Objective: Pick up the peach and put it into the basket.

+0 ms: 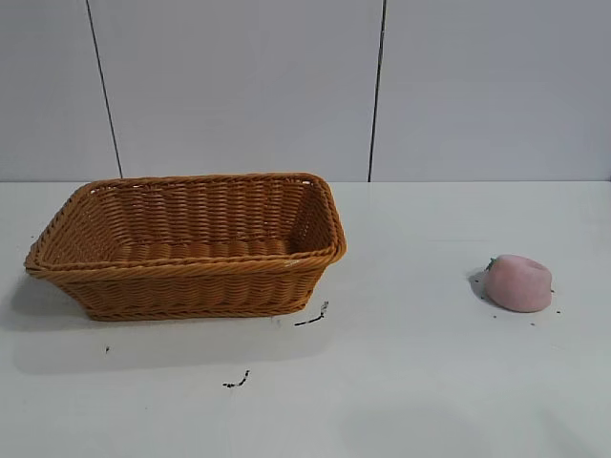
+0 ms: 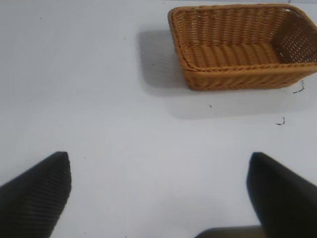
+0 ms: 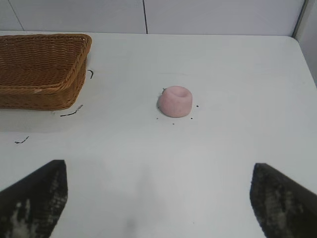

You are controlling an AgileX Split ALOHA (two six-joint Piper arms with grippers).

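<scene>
Exterior view: peach [image 1: 518, 282] sits on the white desk [image 1: 420, 382], well apart from the basket [image 1: 186, 246], which is empty. No arms visible here. Right wrist view: right gripper [image 3: 158, 198] fingers spread wide, empty, peach ahead of it. Left wrist view: left gripper [image 2: 158, 193] fingers spread too, holding nothing, basket beyond. Risk: the rounded peach likely rolls if one finger nudges it first; an off-centre pinch could squeeze it out.
</scene>
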